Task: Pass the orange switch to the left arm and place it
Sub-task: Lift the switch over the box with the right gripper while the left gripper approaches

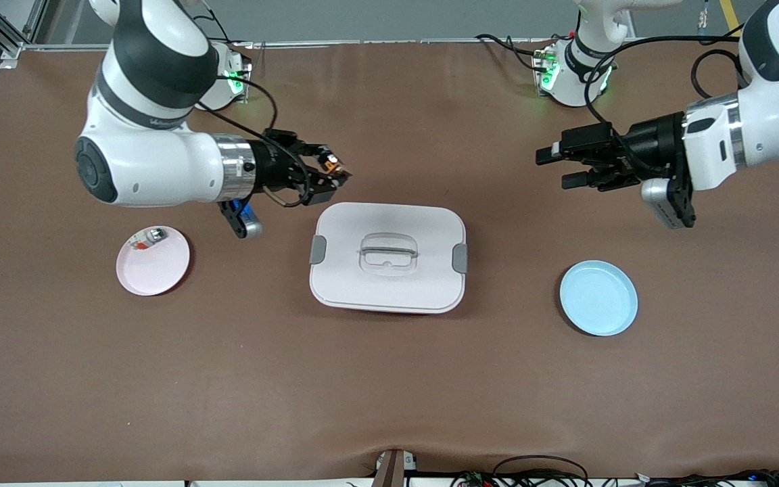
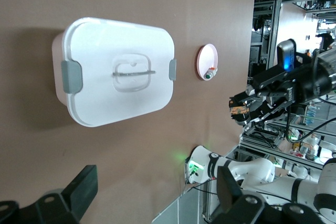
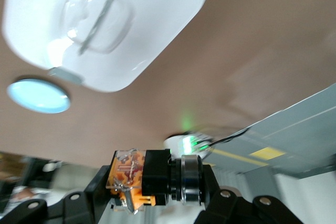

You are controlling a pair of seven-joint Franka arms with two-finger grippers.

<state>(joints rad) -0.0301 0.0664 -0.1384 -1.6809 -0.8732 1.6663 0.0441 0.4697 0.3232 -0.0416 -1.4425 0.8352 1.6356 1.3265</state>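
My right gripper (image 1: 333, 176) is shut on the orange switch (image 1: 329, 162), a small black part with an orange band. It holds the switch in the air over the brown table beside the white box (image 1: 388, 257). In the right wrist view the switch (image 3: 149, 178) sits between the fingers (image 3: 94, 192). My left gripper (image 1: 558, 168) is open and empty, up over the table toward the left arm's end. In the left wrist view its fingers (image 2: 84, 187) stand wide apart, and the box (image 2: 118, 72) and the switch (image 2: 240, 111) show too.
A pink plate (image 1: 153, 260) with a small green-and-silver part (image 1: 148, 237) lies toward the right arm's end. A blue plate (image 1: 598, 297) lies toward the left arm's end. The arm bases (image 1: 569, 71) stand along the table's back edge.
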